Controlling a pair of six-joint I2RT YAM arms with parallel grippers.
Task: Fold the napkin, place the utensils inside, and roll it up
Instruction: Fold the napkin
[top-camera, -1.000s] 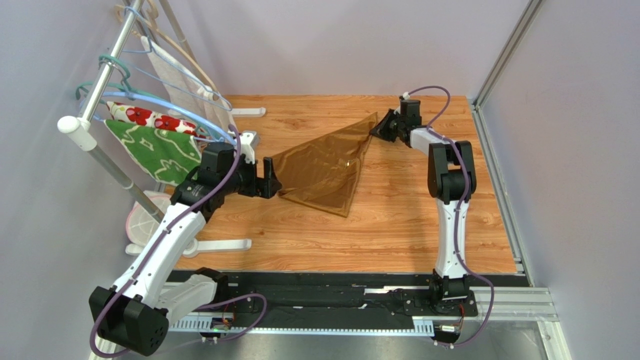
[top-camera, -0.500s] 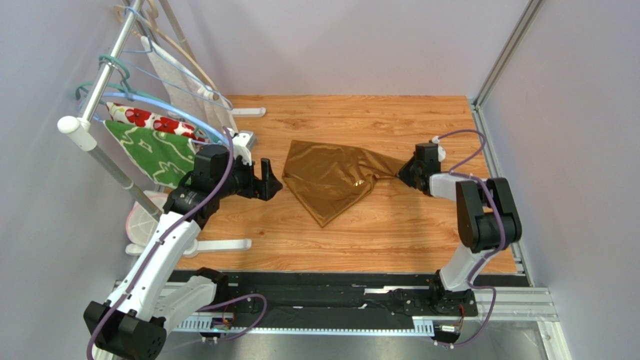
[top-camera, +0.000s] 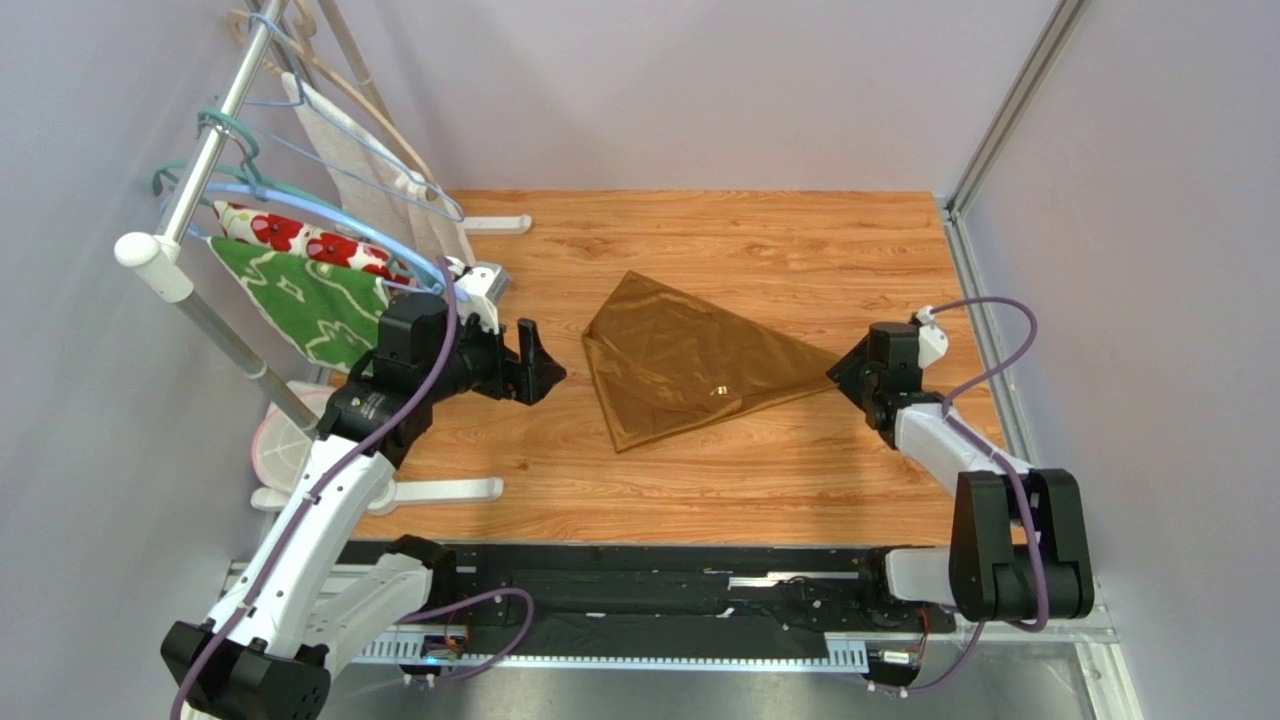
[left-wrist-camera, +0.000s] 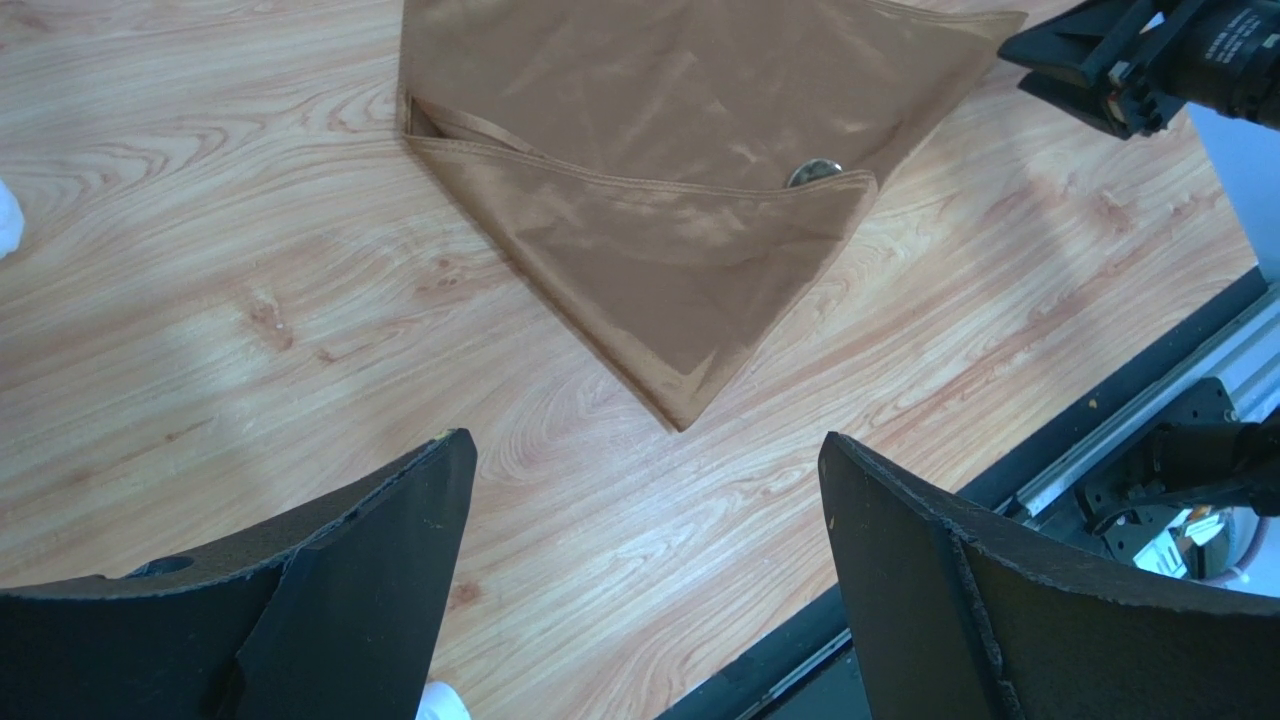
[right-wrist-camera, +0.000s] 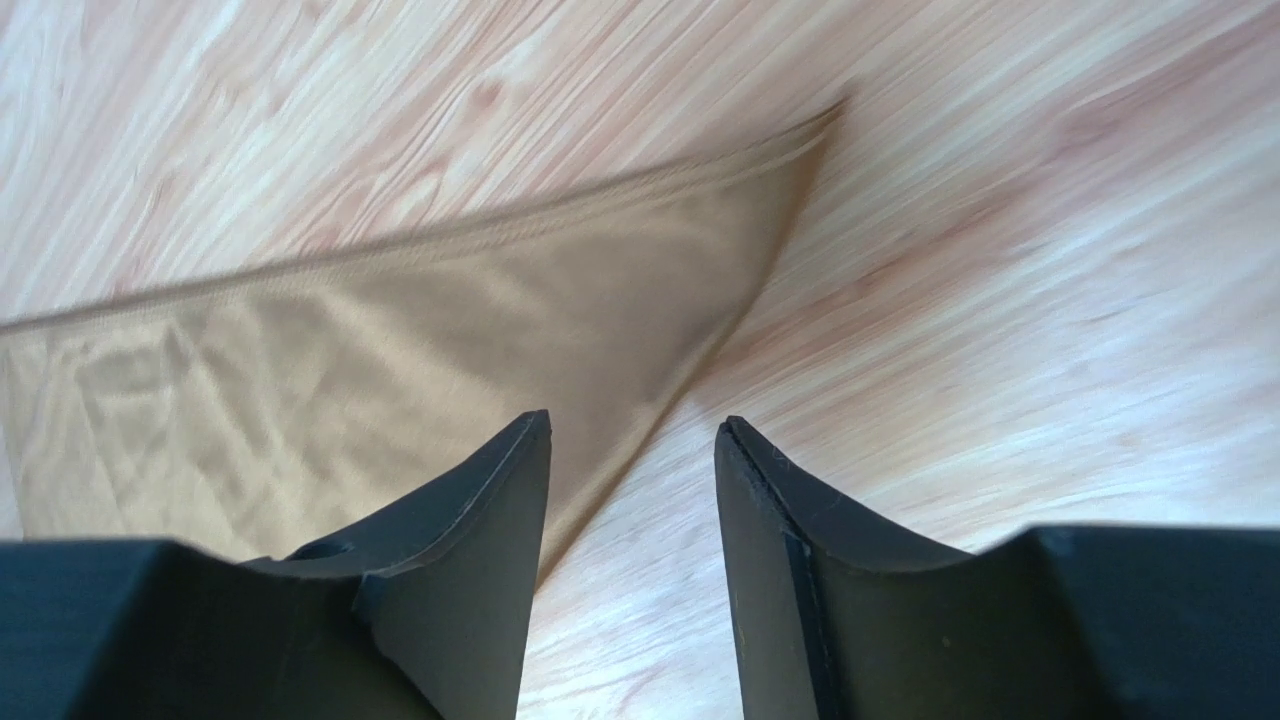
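- Noted wood-grain table (top-camera: 781, 465), closed in by plain pale walls (top-camera: 676, 90) behind and on both sides; black rail (top-camera: 676, 578) along the near edge.
- Noted drying rack (top-camera: 188, 210) at far left, carrying hangers (top-camera: 241, 143), a green leaf-patterned cloth (top-camera: 308, 308) and a white cloth with red flowers (top-camera: 278, 233).
- Found napkin (top-camera: 676, 353) lying flat at mid-table, folded to a four-cornered kite shape, long point toward the right.
- Observed small shiny object (left-wrist-camera: 813, 173) peeking from the fold's edge; kind not determinable.
- Left arm (top-camera: 323, 495): reaching in from near-left. Left end effector (top-camera: 544, 360) aimed at the napkin, near its left side and apart from it; jaws spread wide, nothing between.
- Right arm (top-camera: 962, 450): folded low along the right side. Right end effector (top-camera: 849, 368) at the napkin's right point; jaws parted, gripping nothing, cloth edge flat on the table beneath one of the fingers (right-wrist-camera: 466, 510).
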